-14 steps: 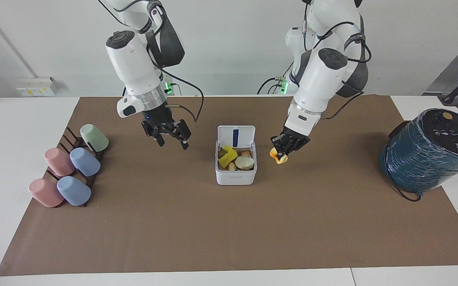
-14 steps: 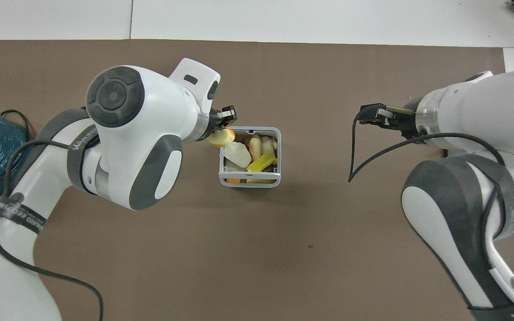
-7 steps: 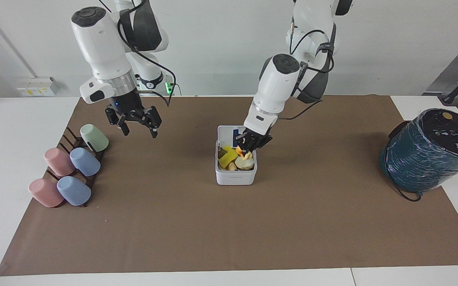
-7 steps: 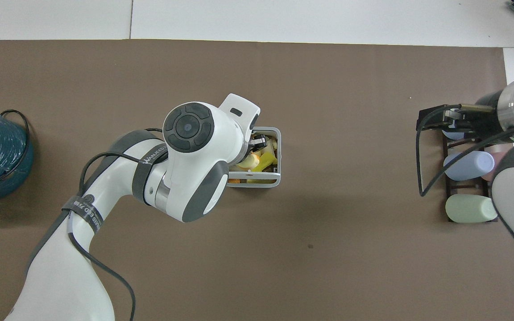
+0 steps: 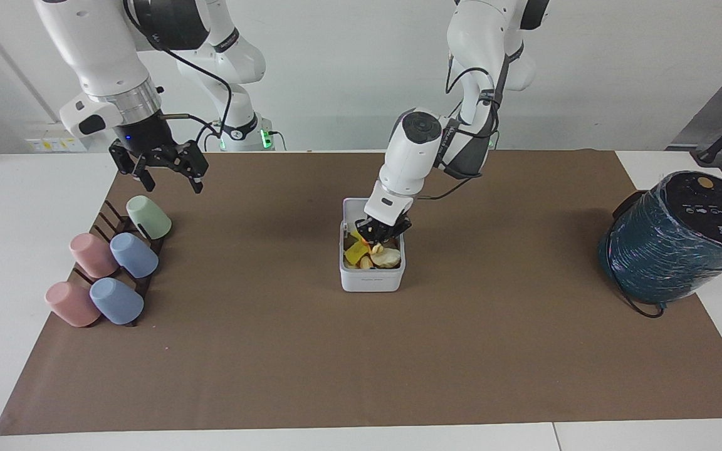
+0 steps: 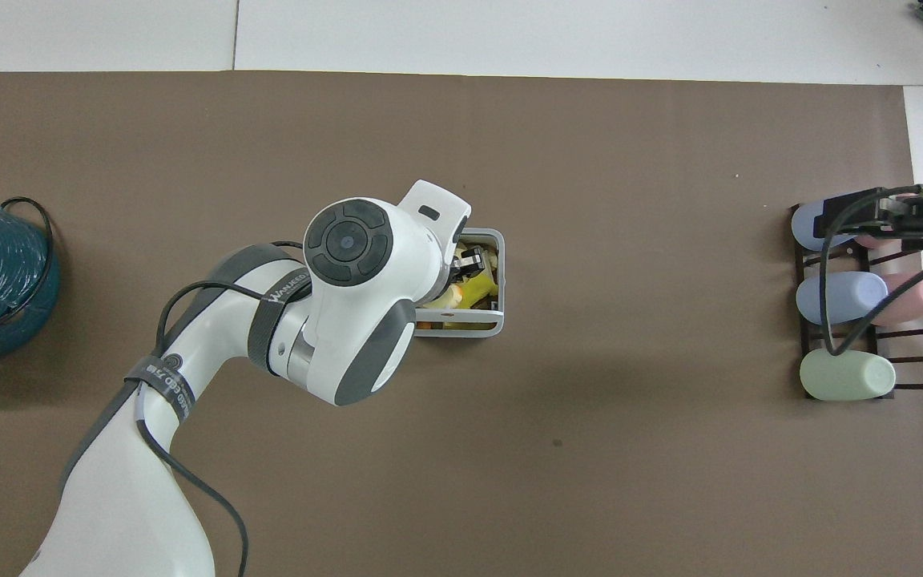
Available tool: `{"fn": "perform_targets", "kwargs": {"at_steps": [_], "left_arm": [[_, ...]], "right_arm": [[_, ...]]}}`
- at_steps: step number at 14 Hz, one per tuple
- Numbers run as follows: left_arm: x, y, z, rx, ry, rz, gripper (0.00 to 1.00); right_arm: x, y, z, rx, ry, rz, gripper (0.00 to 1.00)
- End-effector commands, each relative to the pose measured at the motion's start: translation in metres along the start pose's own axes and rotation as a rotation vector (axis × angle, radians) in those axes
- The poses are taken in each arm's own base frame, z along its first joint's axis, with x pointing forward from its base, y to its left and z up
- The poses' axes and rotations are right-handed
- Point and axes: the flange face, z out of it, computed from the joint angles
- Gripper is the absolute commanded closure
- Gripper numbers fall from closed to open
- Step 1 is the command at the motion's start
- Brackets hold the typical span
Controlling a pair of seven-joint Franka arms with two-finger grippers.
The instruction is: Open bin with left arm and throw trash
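Note:
The white bin stands mid-table with its lid up on the side nearer the robots. Inside lie a yellow piece of food peel and a cream-white lump. My left gripper reaches down into the bin's mouth, and a yellow-orange food chunk sits right at its tip. Whether it still grips the chunk does not show. From overhead the left arm covers most of the bin, with the left gripper over the trash. My right gripper hangs open and empty over the mat near the cup rack.
A dark rack of pastel cups lies at the right arm's end of the brown mat; from overhead the right gripper is over it. A big dark-teal wrapped cylinder stands at the left arm's end.
My left gripper carried the food chunk from beside the bin to over it and down into its mouth. My right arm pulled away toward the cup rack and rose, still open.

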Motion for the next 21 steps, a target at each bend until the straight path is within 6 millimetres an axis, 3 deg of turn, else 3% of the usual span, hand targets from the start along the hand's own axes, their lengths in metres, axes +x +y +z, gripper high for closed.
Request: {"fn": "perform_targets", "kwargs": {"at_steps": [1, 5, 11, 14, 18, 21], "left_arm": [[0.006, 0.001, -0.018, -0.019, 0.011, -0.026, 0.27], [0.012, 0.002, -0.032, -0.011, 0.014, -0.024, 0.0], [0.005, 0.009, -0.03, -0.023, 0.021, -0.071, 0.0], [0.02, 0.001, -0.049, 0.034, 0.027, -0.05, 0.0], [0.075, -0.056, -0.108, 0.13, 0.008, -0.054, 0.0], [0.107, -0.115, -0.144, 0.199, -0.084, 0.018, 0.0]], "right_arm": [[-0.003, 0.014, -0.011, -0.016, -0.029, -0.016, 0.0], [-0.008, 0.01, -0.005, -0.06, -0.053, -0.037, 0.0], [-0.012, 0.0, -0.01, -0.056, -0.068, -0.041, 0.0], [-0.012, -0.002, -0.01, -0.055, -0.065, -0.044, 0.0], [-0.013, -0.003, -0.011, -0.052, -0.068, -0.044, 0.0], [-0.014, -0.002, -0.01, -0.051, -0.069, -0.034, 0.0]]}}
